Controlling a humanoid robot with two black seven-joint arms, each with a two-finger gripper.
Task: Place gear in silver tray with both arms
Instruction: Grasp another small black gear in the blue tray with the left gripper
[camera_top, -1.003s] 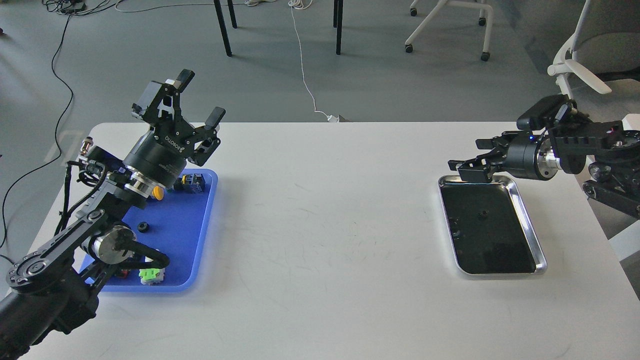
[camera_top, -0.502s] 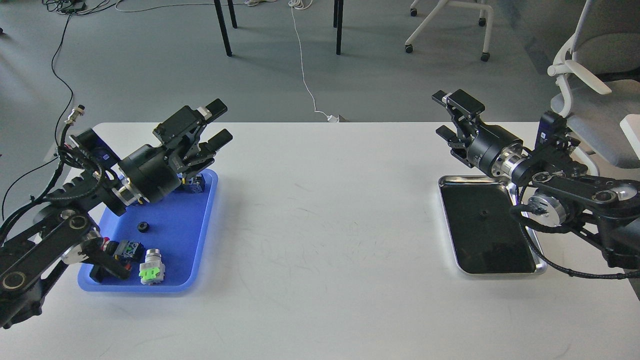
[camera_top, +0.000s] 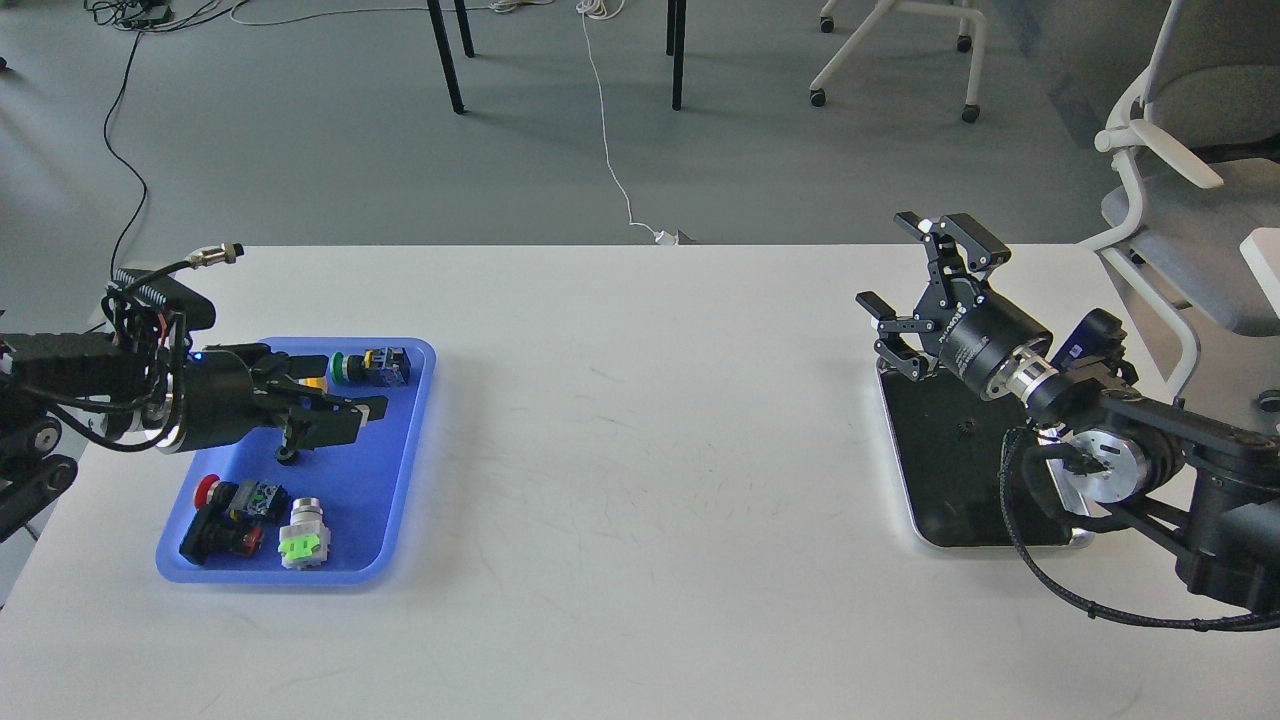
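Observation:
A small black gear (camera_top: 288, 457) lies in the blue tray (camera_top: 400, 500) on the left. My left gripper (camera_top: 362, 418) reaches in low from the left with its fingers pointing right. It stands just over the gear and partly covers it. The fingers are wide open and hold nothing. The silver tray (camera_top: 935, 540) lies on the right, with a small dark speck (camera_top: 965, 429) on its mirror-like floor. My right gripper (camera_top: 890, 268) is wide open and empty, raised over the tray's far left corner. The right arm covers the tray's right side.
The blue tray also holds a green and blue push button (camera_top: 372, 366), a red-capped switch (camera_top: 225, 505) and a grey part with a green tag (camera_top: 302, 535). White table (camera_top: 650, 450) lies between the trays. Office chairs and cables are on the floor behind.
My left gripper has swung down from a raised pose to low over the gear in the blue tray. My right gripper has turned and now points up-left over the silver tray's far corner.

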